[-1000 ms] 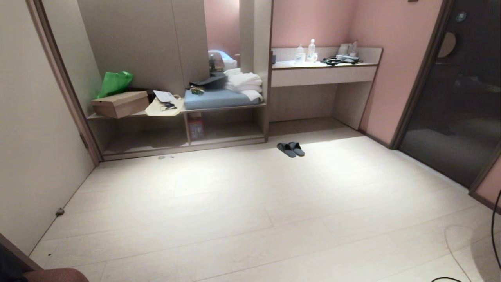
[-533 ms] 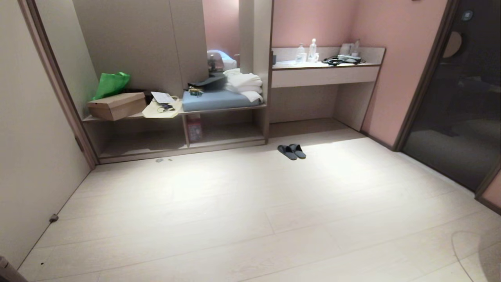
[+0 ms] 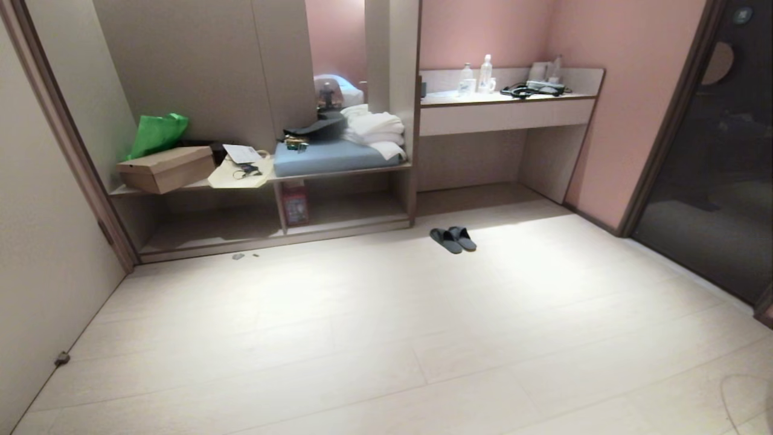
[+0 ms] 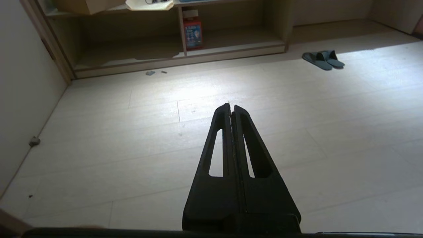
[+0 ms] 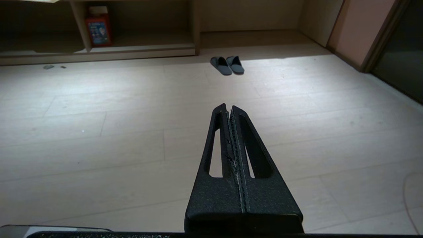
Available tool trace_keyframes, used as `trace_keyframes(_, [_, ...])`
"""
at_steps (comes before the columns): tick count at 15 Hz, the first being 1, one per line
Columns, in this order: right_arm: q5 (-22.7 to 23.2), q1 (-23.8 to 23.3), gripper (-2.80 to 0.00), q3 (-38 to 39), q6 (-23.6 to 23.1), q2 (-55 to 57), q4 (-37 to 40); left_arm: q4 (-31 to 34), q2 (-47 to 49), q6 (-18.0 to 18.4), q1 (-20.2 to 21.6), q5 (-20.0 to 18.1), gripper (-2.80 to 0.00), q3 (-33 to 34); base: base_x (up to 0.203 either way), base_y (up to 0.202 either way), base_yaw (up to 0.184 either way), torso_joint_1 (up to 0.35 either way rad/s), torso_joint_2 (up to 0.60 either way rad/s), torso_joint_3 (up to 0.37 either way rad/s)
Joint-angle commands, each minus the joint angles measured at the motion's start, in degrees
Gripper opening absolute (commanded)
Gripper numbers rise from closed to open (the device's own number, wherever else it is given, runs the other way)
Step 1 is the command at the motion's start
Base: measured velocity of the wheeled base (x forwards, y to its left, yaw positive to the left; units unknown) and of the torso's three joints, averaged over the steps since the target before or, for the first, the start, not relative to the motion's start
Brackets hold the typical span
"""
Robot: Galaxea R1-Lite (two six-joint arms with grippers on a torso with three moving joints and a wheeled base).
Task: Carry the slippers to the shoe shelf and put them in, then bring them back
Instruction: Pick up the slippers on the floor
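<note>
The slippers (image 3: 453, 239) sit side by side on the pale floor (image 3: 386, 338), at the far end of the room just right of the shoe shelf (image 3: 272, 217), whose low cubbies stand open under a cluttered ledge. Both arms hang idle over bare floor: the left pincer (image 4: 231, 107) and right pincer (image 5: 229, 107) are pressed together and empty, probably tucked while the robot is well apart from the pair.

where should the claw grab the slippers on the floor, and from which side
Probably by the raised upper straps of the slippers, coming down from above. They lie flat on thin soles, side by side and touching, on the floor in front of the shoe shelf, so the soles give little edge to pinch. One claw closing across both straps might lift the pair together.
</note>
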Motion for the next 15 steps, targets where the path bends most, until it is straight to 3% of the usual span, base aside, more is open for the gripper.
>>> trace_keyframes(1, [0.04, -0.17, -2.8, 0.0, 0.01, 0.0, -0.11, 0.07, 0.01, -0.05, -0.09, 0.05, -2.8, 0.0, 0.227, 0.0, 0.008, 0.006, 0.0, 0.002])
trace_keyframes(15, [0.04, -0.18, -2.8, 0.0, -0.06, 0.04, -0.11, 0.07, 0.01, -0.05, -0.09, 0.05, -2.8, 0.0, 0.198, 0.0, -0.001, 0.002, 0.0, 0.003])
